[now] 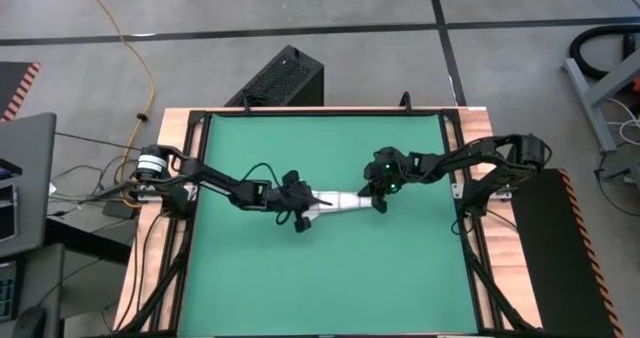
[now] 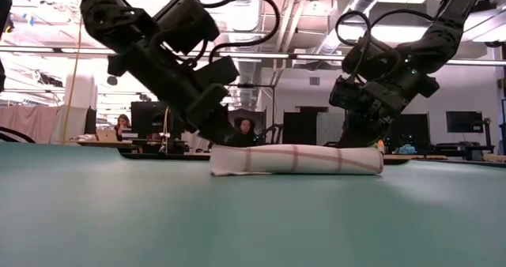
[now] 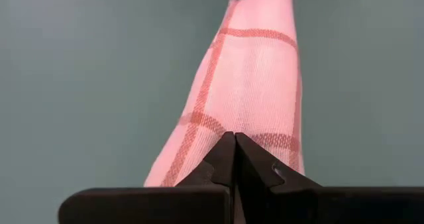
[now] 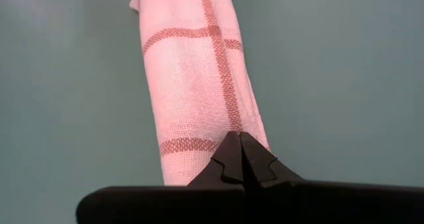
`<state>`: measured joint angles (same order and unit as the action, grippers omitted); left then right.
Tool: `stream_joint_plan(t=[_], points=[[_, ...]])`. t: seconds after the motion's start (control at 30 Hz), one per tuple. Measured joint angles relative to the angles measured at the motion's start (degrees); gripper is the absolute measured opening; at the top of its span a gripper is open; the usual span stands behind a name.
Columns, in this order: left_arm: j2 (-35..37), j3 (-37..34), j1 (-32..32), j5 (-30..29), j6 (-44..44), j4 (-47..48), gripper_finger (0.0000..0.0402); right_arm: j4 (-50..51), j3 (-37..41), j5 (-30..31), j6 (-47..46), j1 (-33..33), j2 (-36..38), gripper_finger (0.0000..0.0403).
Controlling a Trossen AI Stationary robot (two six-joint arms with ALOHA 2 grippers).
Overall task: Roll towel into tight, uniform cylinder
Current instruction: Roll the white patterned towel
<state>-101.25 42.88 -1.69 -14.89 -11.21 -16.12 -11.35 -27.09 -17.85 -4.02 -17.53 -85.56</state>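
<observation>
Towel (image 2: 296, 159) lies as a rolled cylinder near the middle of the green mat (image 1: 320, 288), long axis running left to right; the red-brown grid lines wrap round it, and in the low view it looks fairly even in thickness, the left end cut a bit squarer than the right. Roll appears essentially formed, so this reads as a late pressing or tidying step. Left end effector (image 1: 301, 221) sits at the roll's left end, fingers clenched together with nothing between them, tips on the cloth, likely to pin that end so it cannot unwind. Right end effector (image 1: 380, 204) is at the right end, likewise clenched empty, tips on the cloth. Paired placement probably keeps both ends level. Table (image 1: 178, 128) edge frames the mat.
</observation>
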Motion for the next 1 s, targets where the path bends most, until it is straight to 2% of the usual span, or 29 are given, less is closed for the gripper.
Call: stream_joint_plan(t=[0.37,0.67,0.87,1.0], points=[[0.0,-3.0,0.0,-0.9,-2.6,-2.4,0.0000,-0.3,0.0,1.2,-0.7,0.8,0.0,0.0002],[-0.8,-3.3,0.0,0.0,-0.5,-2.8,0.0000,-8.3,0.4,5.8,-6.0,0.1,0.3,0.0003],[-0.9,-3.4,0.0,0.0,-0.5,-2.8,0.0000,-13.9,0.3,6.4,-10.0,2.1,3.9,0.0003],[-0.9,-3.4,0.0,0.0,-0.5,-2.9,0.0000,-20.2,0.1,12.8,-11.8,7.3,7.9,0.0003]])
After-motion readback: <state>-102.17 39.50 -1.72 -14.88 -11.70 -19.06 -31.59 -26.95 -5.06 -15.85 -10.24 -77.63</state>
